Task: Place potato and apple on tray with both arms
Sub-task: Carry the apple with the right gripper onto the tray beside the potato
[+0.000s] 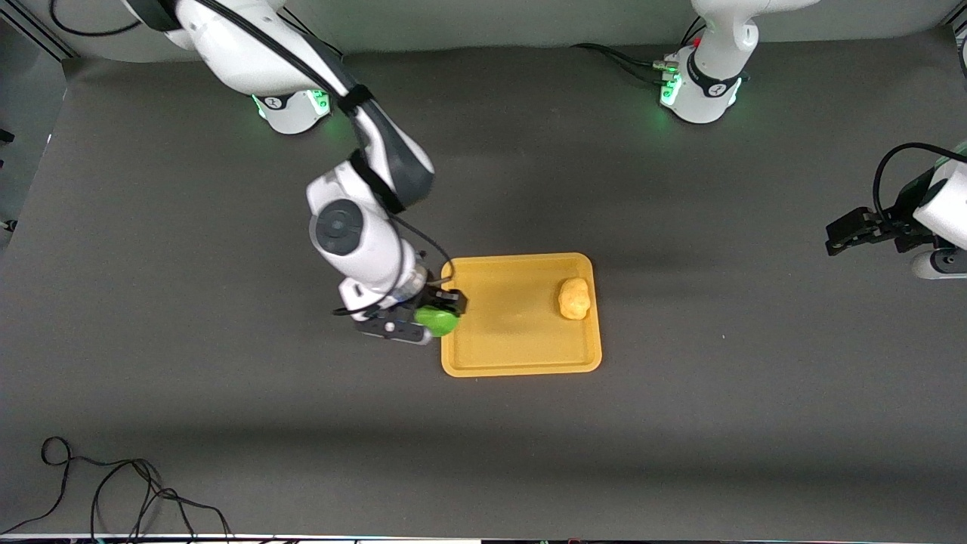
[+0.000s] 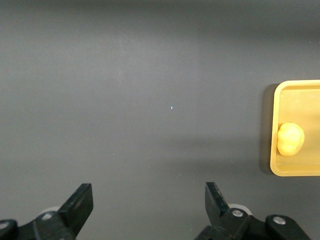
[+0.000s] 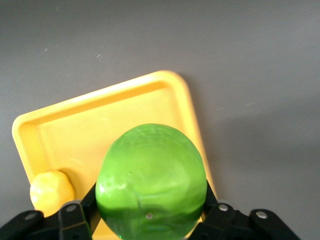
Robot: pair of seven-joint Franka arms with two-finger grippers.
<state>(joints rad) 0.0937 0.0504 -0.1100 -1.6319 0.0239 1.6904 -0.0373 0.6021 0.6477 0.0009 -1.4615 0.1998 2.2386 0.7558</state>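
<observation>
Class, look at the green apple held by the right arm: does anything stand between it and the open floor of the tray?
Nothing visible does. The right gripper holds the apple over the tray's rim at the right arm's end. The potato lies near the tray's other end, leaving bare floor between.

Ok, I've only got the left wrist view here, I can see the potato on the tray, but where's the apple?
Observer: The apple is in the right gripper, held up in the air over the tray's edge toward the right arm's end of the table.
Operator: Is the grip solid?
Observer: In the right wrist view the fingers close on either side of the apple, which is lifted off the tray.
Operator: And my left gripper?
Observer: The left gripper is open over bare table at the left arm's end, well away from the tray.
</observation>
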